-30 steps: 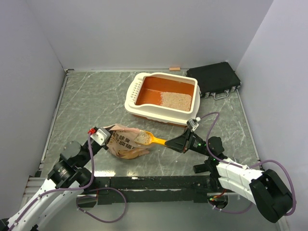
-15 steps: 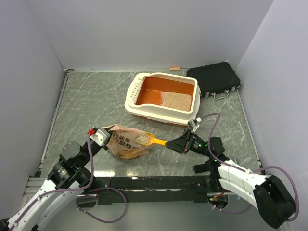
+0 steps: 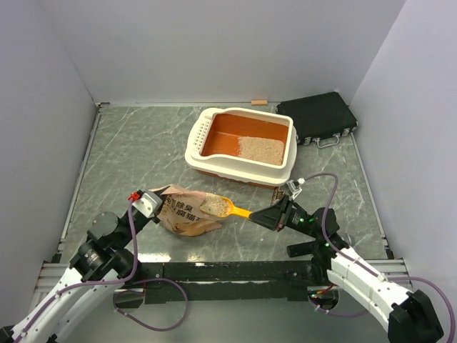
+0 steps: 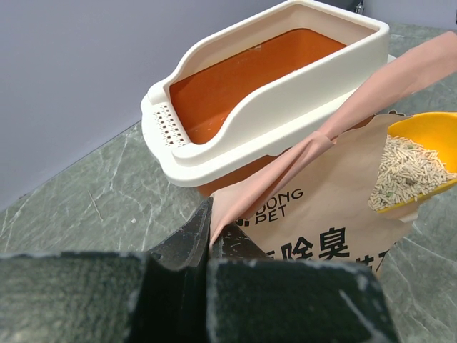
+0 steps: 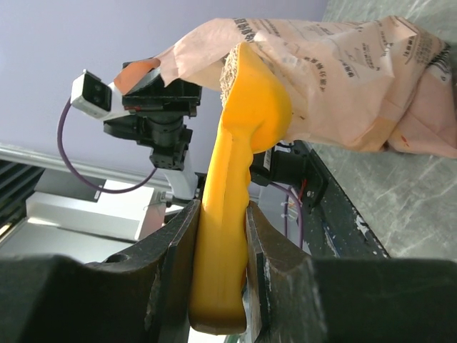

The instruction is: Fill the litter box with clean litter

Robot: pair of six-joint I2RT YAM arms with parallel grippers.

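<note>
The litter box [image 3: 214, 161], orange with a cream rim, stands at the back centre with a patch of clean litter [image 3: 260, 148] in its right part; it also shows in the left wrist view [image 4: 307, 86]. My left gripper [image 3: 158, 204] is shut on the edge of the tan paper bag [image 3: 187, 214], pinched at the fold in the left wrist view [image 4: 212, 227]. My right gripper [image 3: 263, 216] is shut on the handle of the orange-yellow scoop [image 3: 227, 208], which holds litter [image 4: 407, 175] just above the bag's mouth. The scoop handle [image 5: 225, 236] sits between my right fingers.
A black flat case [image 3: 318, 118] lies at the back right beside the litter box. A small tan block [image 3: 258, 102] lies at the back wall. Grey walls close in the marble table [image 3: 136, 150] on three sides.
My right gripper has drawn the loaded scoop a little to the right. The left arm and bag have barely moved.
</note>
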